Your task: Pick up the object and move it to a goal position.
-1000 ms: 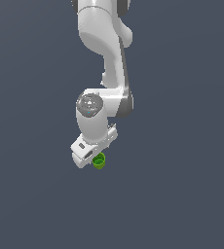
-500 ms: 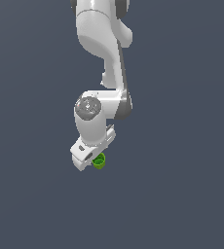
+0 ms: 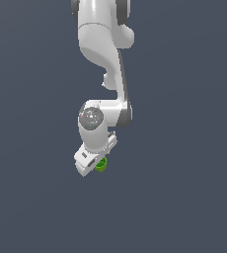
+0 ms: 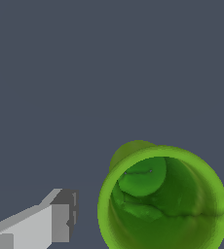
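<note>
A white robot arm (image 3: 103, 54) reaches down over a plain grey-blue counter (image 3: 184, 148), its end effector (image 3: 98, 164) tilted toward the exterior view's left. The bright green cup (image 3: 101, 165) sits tucked under the end effector's lower edge, at its side toward the exterior view's right. In the wrist view the cup (image 4: 162, 199) fills the space near the camera (its hollow top open to the lens), between one grey fingertip (image 4: 63, 221) standing clear of its rim and a second at the frame edge; whether the fingers grip the cup cannot be told.
</note>
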Available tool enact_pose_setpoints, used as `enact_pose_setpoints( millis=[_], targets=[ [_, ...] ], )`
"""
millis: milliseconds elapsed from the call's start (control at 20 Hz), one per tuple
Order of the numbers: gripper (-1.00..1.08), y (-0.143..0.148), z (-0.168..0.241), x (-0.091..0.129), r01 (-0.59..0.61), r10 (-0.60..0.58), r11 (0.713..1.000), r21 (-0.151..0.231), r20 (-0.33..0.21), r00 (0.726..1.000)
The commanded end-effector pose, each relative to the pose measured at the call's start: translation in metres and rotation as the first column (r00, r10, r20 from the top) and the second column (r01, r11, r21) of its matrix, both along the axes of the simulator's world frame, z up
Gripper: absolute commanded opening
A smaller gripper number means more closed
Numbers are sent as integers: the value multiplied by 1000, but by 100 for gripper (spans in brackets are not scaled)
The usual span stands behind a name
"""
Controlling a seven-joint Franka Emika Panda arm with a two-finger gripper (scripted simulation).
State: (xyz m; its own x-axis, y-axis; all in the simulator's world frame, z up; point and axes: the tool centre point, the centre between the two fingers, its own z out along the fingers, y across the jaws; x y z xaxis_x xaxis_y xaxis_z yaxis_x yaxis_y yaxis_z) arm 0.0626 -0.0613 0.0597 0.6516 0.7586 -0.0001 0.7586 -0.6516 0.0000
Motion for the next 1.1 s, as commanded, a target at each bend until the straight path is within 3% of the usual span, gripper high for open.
enact_pose_setpoints(
  millis=[0, 300, 350, 1050],
  targets=[
    [100, 0, -12, 0, -1, 1, 1000, 0, 0, 1000],
    [100, 0, -17, 1, -1, 1, 1000, 0, 0, 1000],
    [-100, 0, -17, 1, -1, 1, 1000, 0, 0, 1000],
    [-100, 5, -12, 3, -1, 1, 1000, 0, -1, 1000]
  ],
)
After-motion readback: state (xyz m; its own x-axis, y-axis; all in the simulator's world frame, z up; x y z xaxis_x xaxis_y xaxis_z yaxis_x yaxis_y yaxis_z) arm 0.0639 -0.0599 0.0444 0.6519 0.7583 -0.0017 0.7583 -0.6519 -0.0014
